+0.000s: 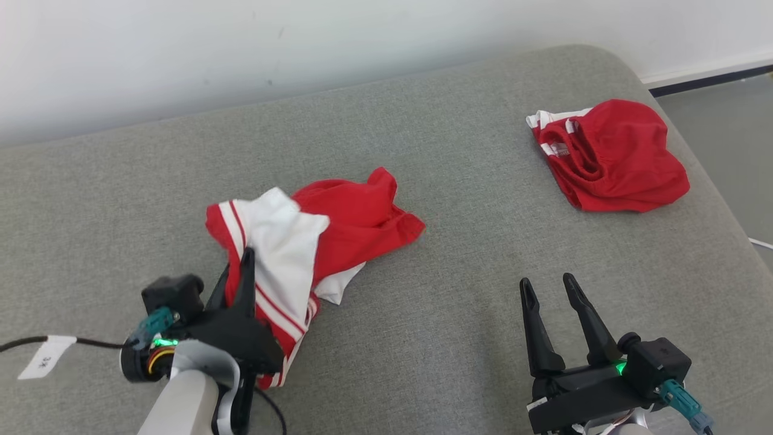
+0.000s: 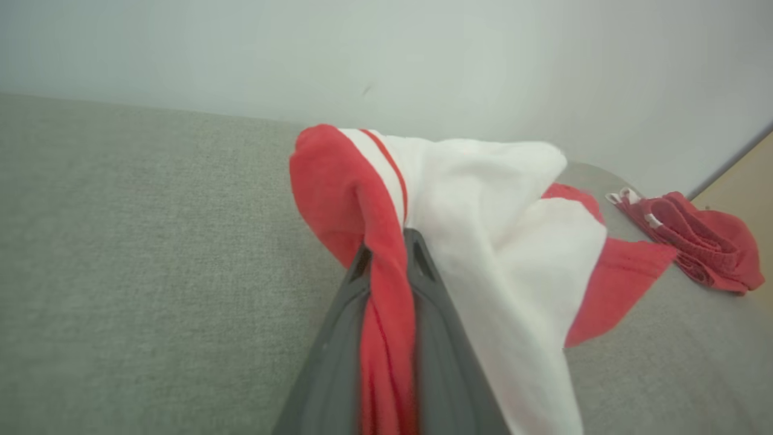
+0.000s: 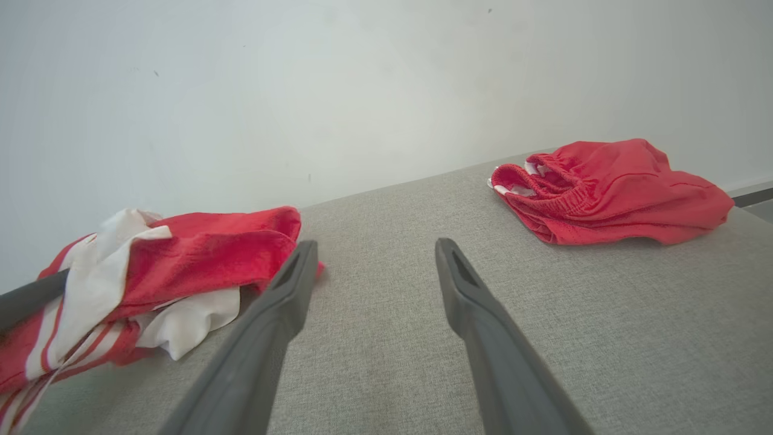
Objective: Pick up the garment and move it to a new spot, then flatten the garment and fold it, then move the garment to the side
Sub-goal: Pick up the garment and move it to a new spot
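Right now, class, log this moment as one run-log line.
left gripper: shut on jersey | right gripper: open, empty | jersey: crumpled on grey cushion | smaller red garment: far right, apart

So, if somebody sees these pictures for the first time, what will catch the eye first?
First the red-and-white jersey, bunched left of centre on the grey cushion, with the left gripper shut on a red fold of it between its fingers. Next comes the smaller mostly red garment, crumpled near the far right corner. The right gripper stands open at the lower right, holding nothing.
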Controlling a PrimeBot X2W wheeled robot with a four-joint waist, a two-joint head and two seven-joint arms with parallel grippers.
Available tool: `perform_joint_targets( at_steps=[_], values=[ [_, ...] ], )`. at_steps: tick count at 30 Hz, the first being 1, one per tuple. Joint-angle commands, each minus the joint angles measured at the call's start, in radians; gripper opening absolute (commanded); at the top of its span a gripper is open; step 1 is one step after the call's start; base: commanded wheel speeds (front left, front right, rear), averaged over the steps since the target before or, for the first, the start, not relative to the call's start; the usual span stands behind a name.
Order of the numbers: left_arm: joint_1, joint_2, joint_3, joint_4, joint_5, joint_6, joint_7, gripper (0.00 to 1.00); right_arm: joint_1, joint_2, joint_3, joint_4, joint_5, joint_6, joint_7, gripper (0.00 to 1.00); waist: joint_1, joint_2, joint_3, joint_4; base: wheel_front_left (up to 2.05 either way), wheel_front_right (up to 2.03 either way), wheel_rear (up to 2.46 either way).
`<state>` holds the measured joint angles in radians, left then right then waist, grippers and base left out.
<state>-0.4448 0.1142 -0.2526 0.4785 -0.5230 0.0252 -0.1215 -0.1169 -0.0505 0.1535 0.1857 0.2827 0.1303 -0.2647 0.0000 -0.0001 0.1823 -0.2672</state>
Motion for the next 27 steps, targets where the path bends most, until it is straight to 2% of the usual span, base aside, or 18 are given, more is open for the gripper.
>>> perform_joint_targets(
  at_steps=[1, 4, 5, 6, 7, 13, 22, 27],
  values=[
    [0.012, 0.013, -0.006, 0.041, 0.016, -0.005, -0.026, 0.00, 0.008, 0.000, 0.004, 0.006, -0.009, 0.001, -0.002, 1.00, 0.0000, 0.0001, -0.005, 0.009, 0.00, 0.00, 0.00],
    [0.006, 0.003, 0.005, 0.068, -0.001, -0.013, -0.052, 0.00, 0.011, 0.000, 0.003, 0.006, -0.011, 0.001, -0.002, 1.00, 0.0000, 0.0001, -0.010, 0.017, 0.00, 0.00, 0.00],
    [-0.001, 0.004, 0.003, 0.079, 0.007, -0.015, -0.064, 0.21, 0.014, 0.000, 0.003, 0.006, -0.011, 0.001, -0.002, 1.00, 0.0000, 0.0001, -0.013, 0.022, 0.00, 0.00, 0.00],
    [-0.006, 0.003, 0.000, 0.088, 0.011, -0.016, -0.077, 0.73, 0.017, 0.000, 0.002, 0.006, -0.011, 0.001, -0.002, 1.00, 0.0000, 0.0001, -0.017, 0.026, 0.00, 0.00, 0.00],
    [-0.012, 0.000, 0.000, 0.095, 0.013, -0.020, -0.088, 1.00, 0.020, 0.000, 0.002, 0.006, -0.012, 0.001, -0.002, 1.00, 0.0000, 0.0001, -0.021, 0.031, 0.00, 0.00, 0.00],
    [0.014, -0.004, 0.019, 0.077, 0.030, -0.018, -0.138, 1.00, 0.041, 0.000, -0.012, 0.004, -0.018, 0.001, -0.002, 1.00, 0.0000, 0.0001, -0.049, 0.074, 0.00, 0.00, 0.00],
    [0.212, -0.016, 0.045, -0.097, 0.079, 0.019, -0.143, 1.00, 0.073, 0.000, -0.031, 0.002, -0.016, 0.001, -0.002, 1.00, 0.0000, 0.0001, -0.064, 0.126, 0.00, 0.00, 0.00],
    [0.300, -0.021, 0.040, -0.121, 0.089, 0.030, -0.143, 1.00, 0.075, 0.000, -0.028, 0.007, -0.019, 0.001, -0.002, 1.00, 0.0000, 0.0001, -0.064, 0.140, 0.00, 0.00, 0.00]
  ],
)
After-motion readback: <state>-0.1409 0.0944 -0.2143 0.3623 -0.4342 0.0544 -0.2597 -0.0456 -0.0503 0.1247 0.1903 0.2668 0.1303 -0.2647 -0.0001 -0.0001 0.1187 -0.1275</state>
